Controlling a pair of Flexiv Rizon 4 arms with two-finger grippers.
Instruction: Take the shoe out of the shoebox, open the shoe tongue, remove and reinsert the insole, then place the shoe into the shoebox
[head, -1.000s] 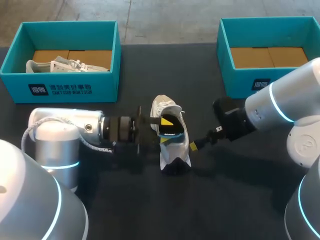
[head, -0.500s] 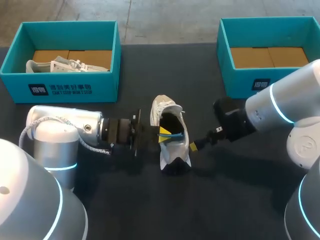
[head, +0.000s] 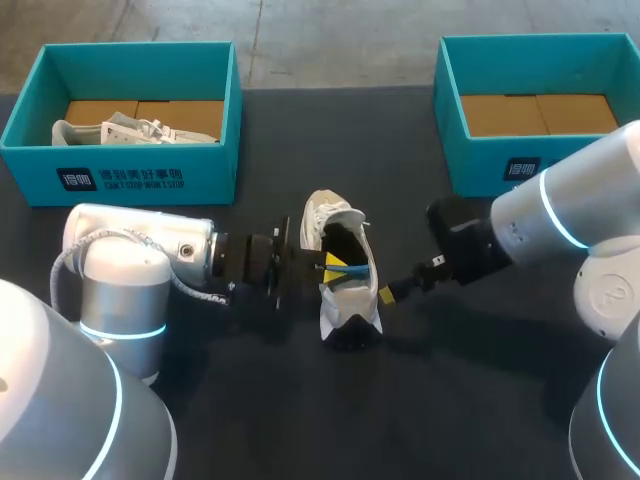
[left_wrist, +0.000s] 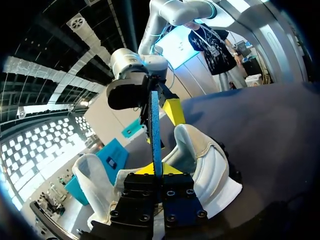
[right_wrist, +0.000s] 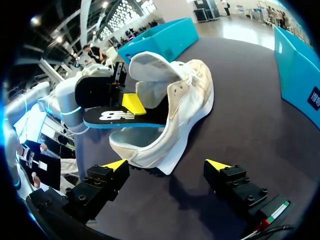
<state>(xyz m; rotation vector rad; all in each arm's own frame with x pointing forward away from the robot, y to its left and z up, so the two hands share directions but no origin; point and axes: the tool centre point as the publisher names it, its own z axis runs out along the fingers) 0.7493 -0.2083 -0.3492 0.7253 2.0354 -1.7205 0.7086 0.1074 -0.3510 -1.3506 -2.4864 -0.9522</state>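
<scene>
— what has shifted in the last second?
— the left gripper has pushed closer to the white leather sneaker. the black foam insole with a blue underside, which it is clenched on, still sits in the opening. a second ago about as much of it stood above the collar.
— and the sneaker itself?
— same spot, resting on the dark surface, apart from the teal cardboard shoebox on the right, with its tongue pulled up and back. the right gripper hasn't budged: released, fingers spread just beside the sole, gripping nothing.
— so where does that leave the job?
— i'd judge reinsertion is under way but unfinished, since the held end of the insole is out past the collar. it needs seating flat before the sneaker goes into the box.
</scene>
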